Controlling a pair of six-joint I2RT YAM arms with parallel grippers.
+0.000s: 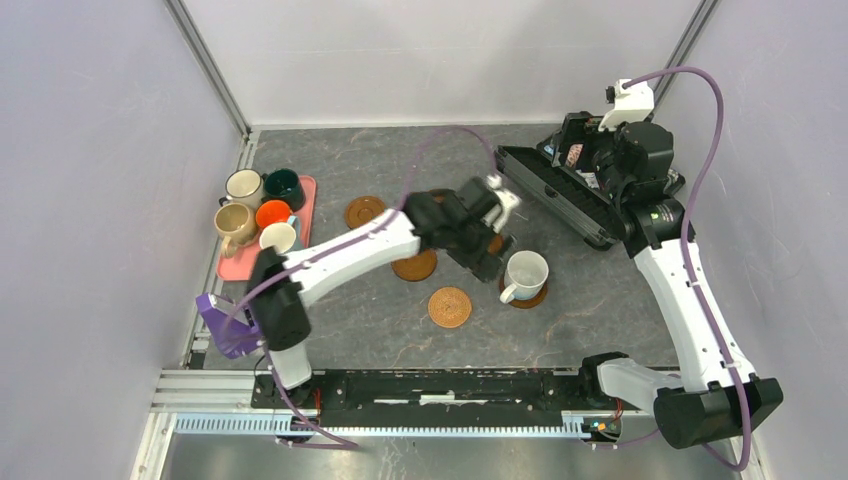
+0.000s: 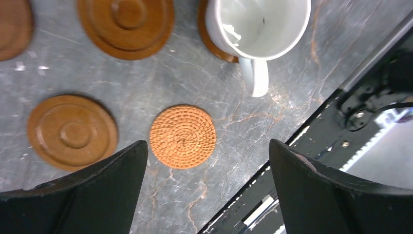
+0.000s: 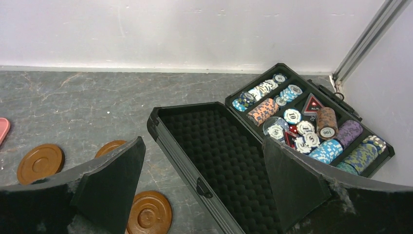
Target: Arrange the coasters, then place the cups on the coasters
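A dark marbled tabletop lies between pale walls. Right of centre, the white cup stands upright on a brown coaster, its handle pointing to about 7 o'clock in the top view. The left gripper hangs near it, spread wide and empty, above the woven coaster. The right gripper, also spread and empty, hovers at 2 o'clock over the open chip case. A pink tray at 9 o'clock carries the other cups.

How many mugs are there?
6. Five sit on the pink tray at left: cream, dark green, beige, orange and a pale one. The white mug stands on a coaster mid-table.
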